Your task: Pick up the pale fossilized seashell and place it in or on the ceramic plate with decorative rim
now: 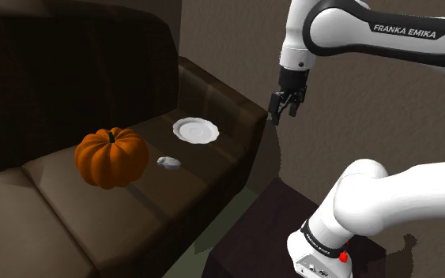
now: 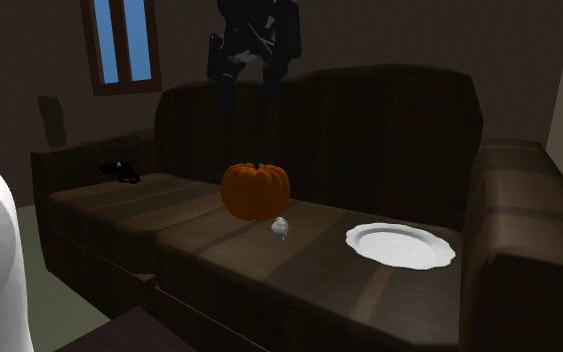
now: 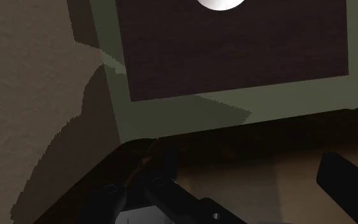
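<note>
The picking-up step had not begun; the gripper (image 1: 284, 114) hung high by the end of the sofa (image 1: 47, 197), fingers apart, holding nothing; the shell (image 1: 168, 163) lay on the seat between the pumpkin (image 1: 111, 158) and the plate (image 1: 196, 129); next, I think, the gripper needed to go down over the shell; the arm (image 1: 402, 43) said "FRANKA EMIKA".

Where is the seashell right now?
In the shoulder view, the pale seashell lies on the sofa seat, just right of the orange pumpkin and below-left of the white plate.
</note>
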